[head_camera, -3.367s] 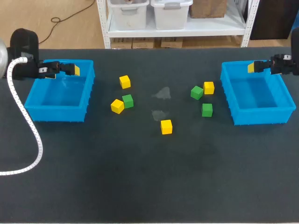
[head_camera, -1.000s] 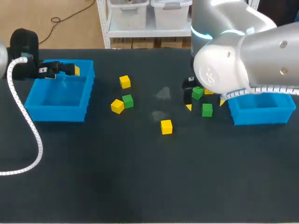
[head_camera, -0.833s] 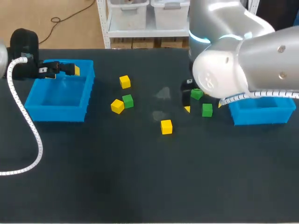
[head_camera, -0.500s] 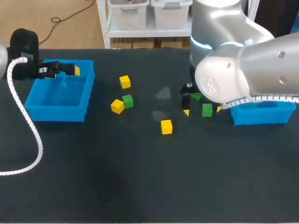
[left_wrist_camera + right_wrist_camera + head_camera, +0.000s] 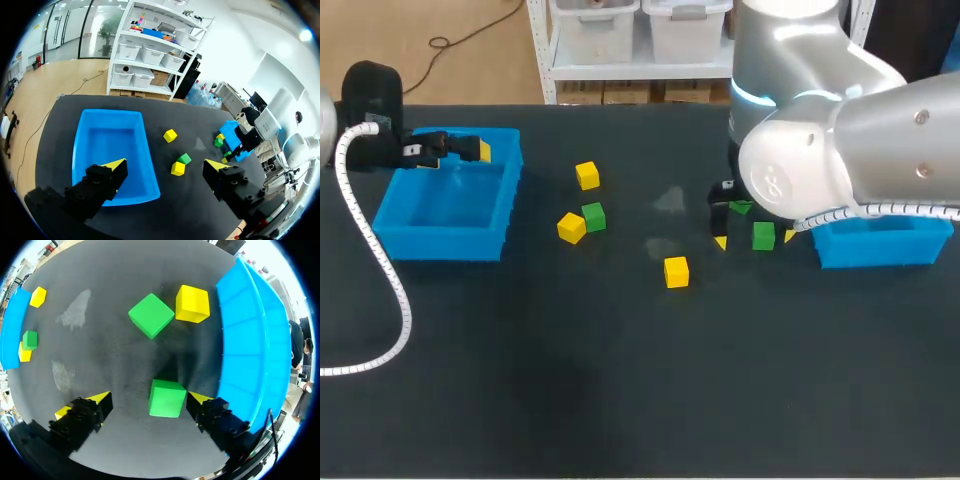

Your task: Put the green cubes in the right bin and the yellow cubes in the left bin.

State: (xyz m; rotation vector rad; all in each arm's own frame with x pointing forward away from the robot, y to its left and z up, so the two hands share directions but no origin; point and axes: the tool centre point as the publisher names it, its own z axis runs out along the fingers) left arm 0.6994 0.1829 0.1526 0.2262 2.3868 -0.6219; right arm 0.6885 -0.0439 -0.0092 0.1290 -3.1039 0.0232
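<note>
The dark table [image 5: 620,390] had pale smudges [image 5: 669,200]. The right gripper [image 5: 150,399] stood wide around a green cube [image 5: 166,398]. The left gripper [image 5: 166,164] stood wide over the left bin [image 5: 107,145].

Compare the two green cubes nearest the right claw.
The near green cube lies between the right claw's open fingers, square to them; the far green cube lies ahead, turned cornerwise. The far one has a yellow cube beside it; the near one stands alone. Both rest on the table.
</note>
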